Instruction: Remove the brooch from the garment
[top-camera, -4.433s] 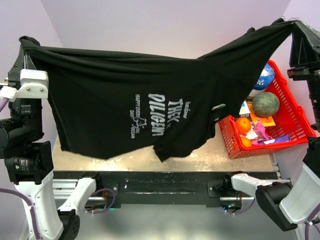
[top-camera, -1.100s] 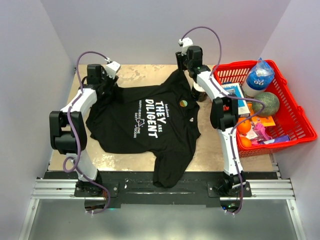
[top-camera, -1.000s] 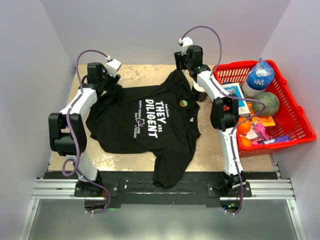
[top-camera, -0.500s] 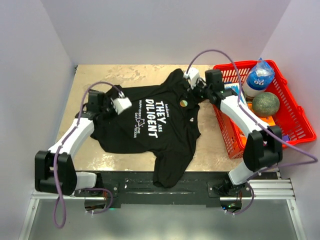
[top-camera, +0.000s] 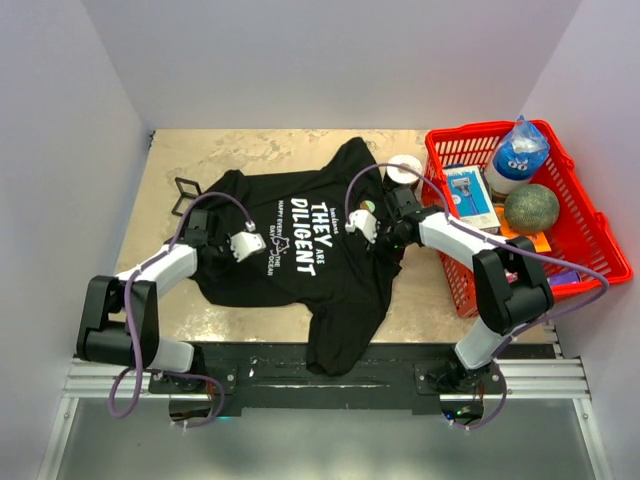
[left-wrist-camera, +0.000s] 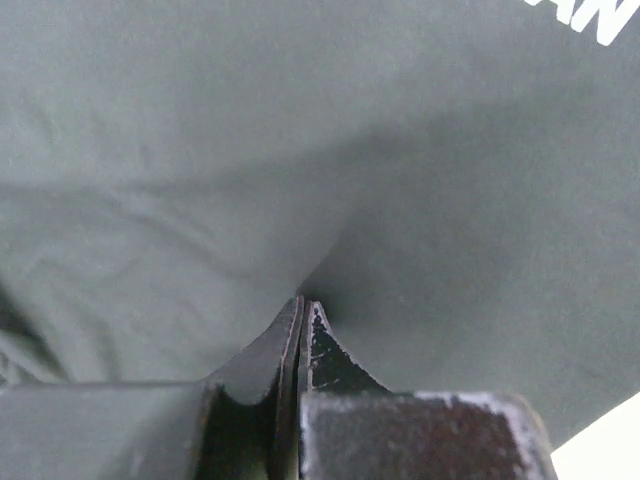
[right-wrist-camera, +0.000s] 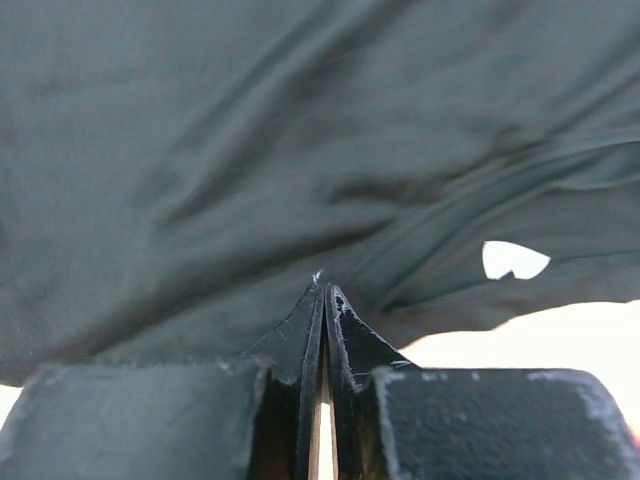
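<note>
**Get the brooch off the shirt**

The black shirt (top-camera: 330, 280) lies flat on the table (top-camera: 260, 150). The brooch (top-camera: 185, 195) sits on the shirt's right side, by the right gripper. The left gripper (left-wrist-camera: 303, 305) and the right gripper (right-wrist-camera: 323, 290) both have their fingers pressed together, with the tips on the cloth. I think the right one should open, grab the brooch and pull gently. The left one should hold the shirt down.
</note>
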